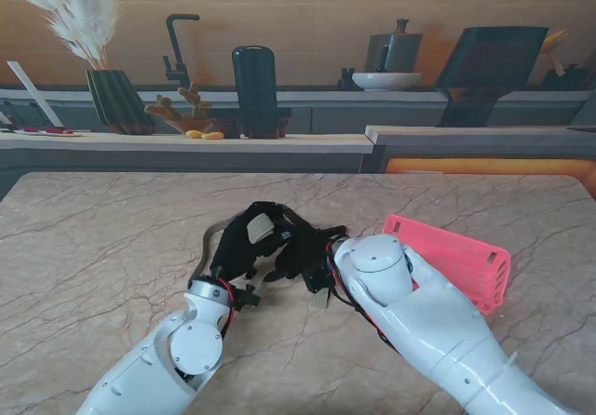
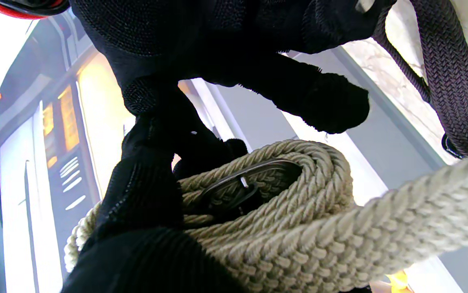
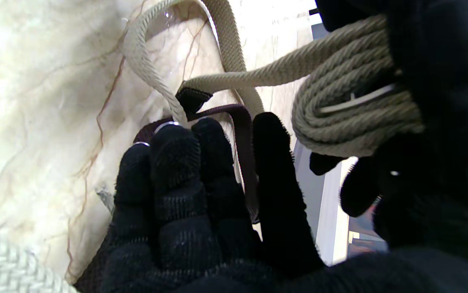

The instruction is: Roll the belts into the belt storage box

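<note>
A beige braided belt (image 2: pixel 282 203) is wound into a coil around its dark buckle (image 2: pixel 250 185). My left hand (image 1: pixel 244 243) is closing on that coil (image 1: pixel 262 227) a little above the table. The belt's loose tail (image 3: pixel 144 61) loops over the marble and trails off to the left (image 1: pixel 205 247). A dark brown belt (image 3: pixel 244 134) lies on the table under the hands (image 2: pixel 449 81). My right hand (image 1: pixel 307 252) is close beside the coil, its fingers (image 3: pixel 201 191) straight and holding nothing. The pink belt storage box (image 1: pixel 461 261) lies to the right, partly behind my right forearm.
The marble table (image 1: pixel 102 247) runs wide on both sides of the hands. Beyond its far edge a counter carries a vase with pampas grass (image 1: pixel 116 99), a black stand (image 1: pixel 254 89) and other kitchen items.
</note>
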`<state>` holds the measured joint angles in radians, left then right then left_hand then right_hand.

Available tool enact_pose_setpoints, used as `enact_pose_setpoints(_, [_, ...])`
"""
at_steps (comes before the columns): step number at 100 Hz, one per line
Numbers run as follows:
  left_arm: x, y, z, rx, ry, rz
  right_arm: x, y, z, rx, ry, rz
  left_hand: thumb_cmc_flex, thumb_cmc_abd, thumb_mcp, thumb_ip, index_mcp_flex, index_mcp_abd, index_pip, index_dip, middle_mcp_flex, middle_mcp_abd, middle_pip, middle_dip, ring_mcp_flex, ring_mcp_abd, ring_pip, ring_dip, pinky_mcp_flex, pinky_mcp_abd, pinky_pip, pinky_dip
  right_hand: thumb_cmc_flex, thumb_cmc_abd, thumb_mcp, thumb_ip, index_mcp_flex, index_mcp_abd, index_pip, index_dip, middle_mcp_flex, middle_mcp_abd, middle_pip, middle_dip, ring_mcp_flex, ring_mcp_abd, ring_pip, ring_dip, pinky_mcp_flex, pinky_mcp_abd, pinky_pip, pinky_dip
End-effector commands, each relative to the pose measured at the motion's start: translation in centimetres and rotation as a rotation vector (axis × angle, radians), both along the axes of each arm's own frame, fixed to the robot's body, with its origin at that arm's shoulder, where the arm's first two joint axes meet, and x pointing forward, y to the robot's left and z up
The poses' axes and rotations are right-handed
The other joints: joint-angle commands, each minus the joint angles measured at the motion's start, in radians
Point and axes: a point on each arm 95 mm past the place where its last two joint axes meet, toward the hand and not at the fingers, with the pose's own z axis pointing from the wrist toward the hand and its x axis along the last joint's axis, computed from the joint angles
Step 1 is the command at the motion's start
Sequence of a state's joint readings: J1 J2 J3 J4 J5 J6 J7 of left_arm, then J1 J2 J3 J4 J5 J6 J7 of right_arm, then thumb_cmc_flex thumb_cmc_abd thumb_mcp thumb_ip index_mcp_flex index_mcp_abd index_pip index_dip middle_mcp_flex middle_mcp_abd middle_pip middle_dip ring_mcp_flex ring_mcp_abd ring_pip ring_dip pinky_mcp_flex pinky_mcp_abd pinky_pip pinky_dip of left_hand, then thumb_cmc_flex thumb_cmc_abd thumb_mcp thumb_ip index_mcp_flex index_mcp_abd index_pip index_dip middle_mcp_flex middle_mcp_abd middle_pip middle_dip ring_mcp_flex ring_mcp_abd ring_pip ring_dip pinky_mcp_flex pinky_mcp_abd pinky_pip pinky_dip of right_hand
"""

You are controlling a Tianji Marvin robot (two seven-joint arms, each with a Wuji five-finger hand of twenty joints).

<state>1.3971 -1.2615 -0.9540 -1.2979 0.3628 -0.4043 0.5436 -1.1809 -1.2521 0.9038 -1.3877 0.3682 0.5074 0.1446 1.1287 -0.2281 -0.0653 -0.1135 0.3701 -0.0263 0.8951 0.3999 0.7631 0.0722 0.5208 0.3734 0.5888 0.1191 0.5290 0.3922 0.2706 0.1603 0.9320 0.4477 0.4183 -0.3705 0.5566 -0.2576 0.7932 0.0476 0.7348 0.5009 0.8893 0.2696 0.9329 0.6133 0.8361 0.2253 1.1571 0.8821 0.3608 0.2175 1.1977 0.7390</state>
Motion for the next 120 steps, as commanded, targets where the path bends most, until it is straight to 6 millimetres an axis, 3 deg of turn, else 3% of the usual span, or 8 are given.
enact_pose_setpoints(1, [0.0,-1.7,1.5,-0.025,-0.029,-0.026,-1.1,1.6,0.1,0.026,0.009,0.029,0.162,0.229,0.076,0.038,0.016,-0.006,0.037,0.004,0.094,-0.013,0.102,0.048,0.055,0.012,0.048,0.029,0.026,0.003,0.041,0.023,0.201,-0.074,0.122,0.114,0.022,-0.029,0.016,0.007,0.004,0.041,-0.003,-0.013,-0.013,0.007,-0.009,-0.016,-0.002,0.0,0.035,-0.01])
enact_pose_setpoints(21, [0.2,-1.7,1.4,-0.024,-0.011,-0.01,-1.1,-0.5,0.6,-0.103,-0.138,0.02,0.139,0.26,0.015,0.04,-0.001,0.021,0.057,0.007,0.165,-0.041,0.475,0.299,0.196,0.043,0.206,0.089,0.154,0.032,0.078,0.015,0.257,-0.079,0.116,0.108,-0.001,-0.045,0.097,-0.049,0.014,0.035,-0.003,-0.026,-0.006,0.006,-0.01,-0.03,0.005,0.001,0.042,-0.023])
enact_pose_setpoints(44, [0.5,-1.6,1.3,-0.013,-0.003,0.018,-1.6,-3.5,1.7,-0.251,-0.349,-0.016,-0.016,0.074,0.068,0.083,0.089,0.048,0.122,0.026,0.322,-0.083,0.599,0.428,0.453,0.027,0.384,0.137,0.384,0.073,0.234,-0.019,0.286,-0.092,0.126,0.102,-0.019,-0.061,0.173,-0.107,0.026,0.026,-0.01,-0.035,0.002,0.005,-0.017,-0.04,0.01,0.003,0.044,-0.029])
enact_pose_setpoints(64, [0.5,-1.6,1.3,-0.001,-0.005,0.018,-2.3,-5.1,2.5,-0.332,-0.495,-0.05,-0.184,-0.062,0.337,0.052,0.101,0.051,0.121,0.023,0.36,-0.098,0.609,0.438,0.537,0.034,0.438,0.135,0.459,0.101,0.34,-0.062,0.289,-0.09,0.137,0.1,-0.018,-0.073,0.177,-0.11,0.029,0.017,-0.014,-0.037,0.006,-0.001,-0.027,-0.046,0.01,0.003,0.043,-0.03])
enact_pose_setpoints(77, [0.7,-1.4,1.4,0.045,-0.031,0.013,-2.8,-5.7,2.9,-0.308,-0.54,-0.095,-0.38,-0.181,0.609,0.021,0.112,0.09,0.038,0.042,0.384,-0.102,0.637,0.434,0.61,0.017,0.511,0.154,0.529,0.111,0.416,-0.073,0.267,-0.1,0.131,0.097,-0.022,-0.074,0.175,-0.113,0.026,0.013,-0.021,-0.04,0.006,-0.005,-0.035,-0.05,0.011,0.003,0.042,-0.032])
enact_pose_setpoints(89, [1.2,-1.0,1.2,0.144,-0.068,0.009,-3.5,-5.9,3.3,-0.246,-0.592,-0.107,-0.491,-0.224,0.749,0.057,0.108,0.146,-0.06,0.082,0.41,-0.094,0.686,0.429,0.684,-0.023,0.666,0.22,0.638,0.109,0.541,-0.097,0.139,-0.148,0.219,0.101,-0.024,-0.064,0.006,-0.025,0.002,0.004,-0.08,-0.063,-0.021,-0.013,-0.109,-0.073,0.003,0.005,-0.004,-0.051])
enact_pose_setpoints(98, [1.4,-0.8,1.0,0.19,-0.068,0.004,-4.0,-6.0,3.7,-0.232,-0.647,-0.073,-0.507,-0.261,0.767,0.057,0.063,0.179,-0.155,0.053,0.416,-0.087,0.717,0.442,0.687,-0.03,0.825,0.268,0.696,0.116,0.629,-0.104,0.015,-0.179,0.262,0.166,-0.068,-0.039,-0.161,0.09,-0.033,-0.015,-0.15,-0.094,-0.059,-0.026,-0.206,-0.108,-0.01,0.008,-0.059,-0.057])
enact_pose_setpoints(120, [1.8,-0.8,0.6,0.288,-0.073,-0.014,-4.1,-5.3,4.1,-0.299,-0.765,0.001,-0.52,-0.301,0.761,0.053,-0.083,0.227,-0.313,-0.026,0.397,-0.102,0.733,0.453,0.687,-0.08,1.03,0.313,0.763,0.081,0.733,-0.122,-0.132,-0.149,0.048,0.159,-0.061,0.054,-0.227,0.114,-0.023,-0.014,-0.206,-0.128,-0.062,-0.015,-0.307,-0.152,-0.012,0.032,-0.111,-0.049])
